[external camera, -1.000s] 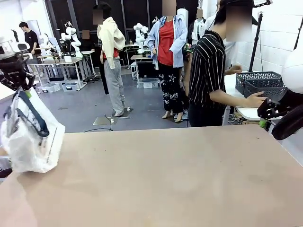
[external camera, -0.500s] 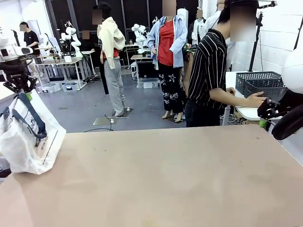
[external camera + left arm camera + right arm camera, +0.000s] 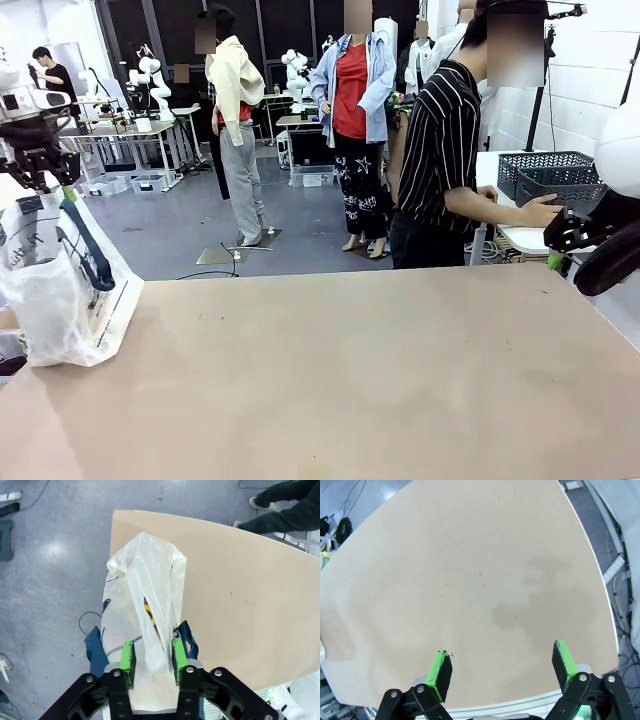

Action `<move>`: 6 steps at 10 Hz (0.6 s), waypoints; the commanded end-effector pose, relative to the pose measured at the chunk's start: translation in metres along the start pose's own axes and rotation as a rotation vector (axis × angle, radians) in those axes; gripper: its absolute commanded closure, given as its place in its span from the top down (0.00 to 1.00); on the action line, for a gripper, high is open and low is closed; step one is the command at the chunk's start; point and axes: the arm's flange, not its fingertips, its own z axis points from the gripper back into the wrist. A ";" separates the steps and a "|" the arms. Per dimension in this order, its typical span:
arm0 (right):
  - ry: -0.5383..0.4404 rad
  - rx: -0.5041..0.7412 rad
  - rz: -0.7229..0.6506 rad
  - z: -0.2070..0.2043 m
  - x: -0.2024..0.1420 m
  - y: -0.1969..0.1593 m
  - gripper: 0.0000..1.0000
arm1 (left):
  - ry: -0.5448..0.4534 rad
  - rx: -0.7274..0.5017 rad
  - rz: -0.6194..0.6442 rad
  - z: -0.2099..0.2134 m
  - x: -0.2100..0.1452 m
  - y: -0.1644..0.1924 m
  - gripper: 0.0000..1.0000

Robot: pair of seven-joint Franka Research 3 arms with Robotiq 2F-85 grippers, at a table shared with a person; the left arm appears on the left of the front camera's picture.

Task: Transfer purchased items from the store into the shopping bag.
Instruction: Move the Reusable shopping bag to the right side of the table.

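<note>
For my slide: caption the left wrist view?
Left gripper straddling the shopping bag at the table edge.

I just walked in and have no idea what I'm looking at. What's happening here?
The left gripper is above a white shopping bag at the left edge of the table, its green pads set apart with the bag's plastic between them. The right gripper hangs wide open, holding nothing. A person's hand rests on a dark basket on a side table.
</note>
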 end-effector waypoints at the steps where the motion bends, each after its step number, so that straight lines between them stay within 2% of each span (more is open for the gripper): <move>1: 0.008 -0.018 0.016 0.001 0.002 -0.001 1.00 | -0.016 -0.016 -0.013 0.014 0.010 0.000 0.98; 3: 0.008 -0.018 0.016 0.001 0.002 -0.001 1.00 | -0.084 -0.029 -0.019 0.026 0.003 -0.004 1.00; 4: 0.008 -0.018 0.016 0.001 0.002 -0.001 1.00 | -0.150 -0.064 -0.027 0.034 -0.003 -0.009 1.00; 6: 0.008 -0.018 0.016 0.001 0.002 -0.001 1.00 | -0.242 -0.136 -0.054 0.045 -0.024 -0.034 1.00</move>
